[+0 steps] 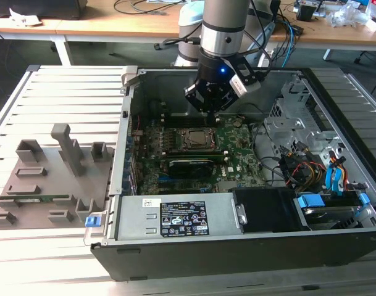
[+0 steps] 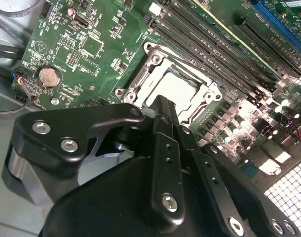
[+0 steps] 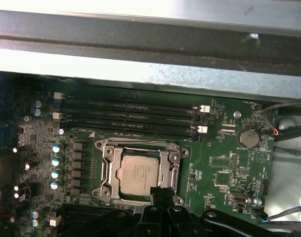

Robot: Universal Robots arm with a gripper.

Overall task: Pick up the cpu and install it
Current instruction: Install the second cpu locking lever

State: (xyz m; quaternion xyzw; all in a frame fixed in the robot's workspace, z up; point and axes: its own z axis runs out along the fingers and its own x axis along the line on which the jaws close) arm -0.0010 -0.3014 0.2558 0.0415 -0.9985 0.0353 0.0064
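Slatted grey tabletop (image 1: 64, 92) carries an open computer case (image 1: 237, 246); the cpu (image 3: 138, 173) sits in its socket (image 3: 107, 170), the gripper (image 3: 160, 193) above, jaws together, empty.

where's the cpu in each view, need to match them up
Exterior view: the cpu sits in the socket frame on the green motherboard, just below the end effector.
First wrist view: cpu in the frame, below the memory slots.
Second wrist view: cpu partly behind the end effector's fingertip.
Shared landmark: the round coin battery, visible in both wrist views.
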